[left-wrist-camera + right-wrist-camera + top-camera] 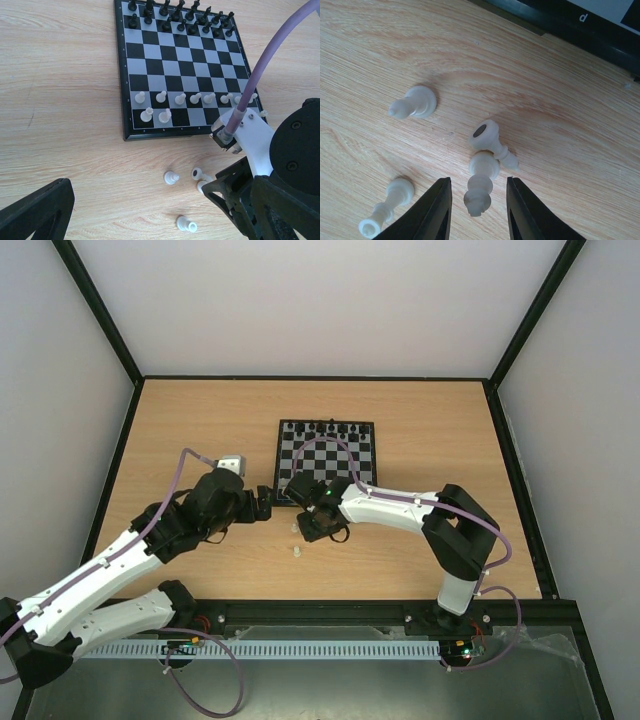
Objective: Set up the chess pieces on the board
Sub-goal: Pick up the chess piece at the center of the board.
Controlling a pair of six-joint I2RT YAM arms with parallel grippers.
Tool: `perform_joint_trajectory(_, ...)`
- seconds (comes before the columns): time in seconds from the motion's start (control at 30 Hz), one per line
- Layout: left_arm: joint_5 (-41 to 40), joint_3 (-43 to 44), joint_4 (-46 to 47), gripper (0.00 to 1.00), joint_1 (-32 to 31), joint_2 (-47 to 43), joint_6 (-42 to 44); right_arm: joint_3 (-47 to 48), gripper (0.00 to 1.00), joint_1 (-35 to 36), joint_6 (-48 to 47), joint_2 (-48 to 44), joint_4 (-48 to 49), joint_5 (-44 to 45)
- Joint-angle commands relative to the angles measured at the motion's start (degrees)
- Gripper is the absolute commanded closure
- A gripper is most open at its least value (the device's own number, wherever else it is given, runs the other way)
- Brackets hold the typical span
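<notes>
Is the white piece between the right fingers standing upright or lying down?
Standing upright. In the right wrist view the white piece stands upright on the table, touching a fallen piece.

Both arms reach inward and nearly meet.
The left arm (100, 585) stretches forward from its base, the left hand (262, 505) held level and pointing right, its jaws spread wide. The right arm (400, 508) folds at the elbow and reaches leftward, wrist tipped down, the right hand (477, 184) low over the desk (200, 420), its fingers (437, 210) a narrow gap apart.
</notes>
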Motion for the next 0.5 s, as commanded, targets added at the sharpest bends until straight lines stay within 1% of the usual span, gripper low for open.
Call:
perform_joint_trajectory(0.0,-0.68,-0.81,-0.48,0.01,0.21,-0.23,0.63,0.33,0.70,0.34,0.41,-0.02,-3.92,0.70)
perform_joint_trajectory(0.07,-0.64,-0.95,-0.34,0.00,0.20,-0.08,0.55,-0.18,0.75,0.39,0.32,-0.47,-4.05,0.62)
perform_joint_trajectory(0.27,-0.33,-1.17,0.31,0.00,0.21,0.46,0.49,-1.13,0.77,0.46,0.01,-0.86,-4.19,0.57)
perform_joint_trajectory(0.33,-0.29,-1.07,0.43,0.01,0.24,0.74,0.44,-1.35,0.85,0.45,-0.14,-0.99,-4.10,0.48)
perform_joint_trajectory(0.47,-0.16,-1.01,0.43,0.01,0.22,1.06,0.47,-1.58,0.90,0.42,-0.14,-1.97,-4.25,0.68)
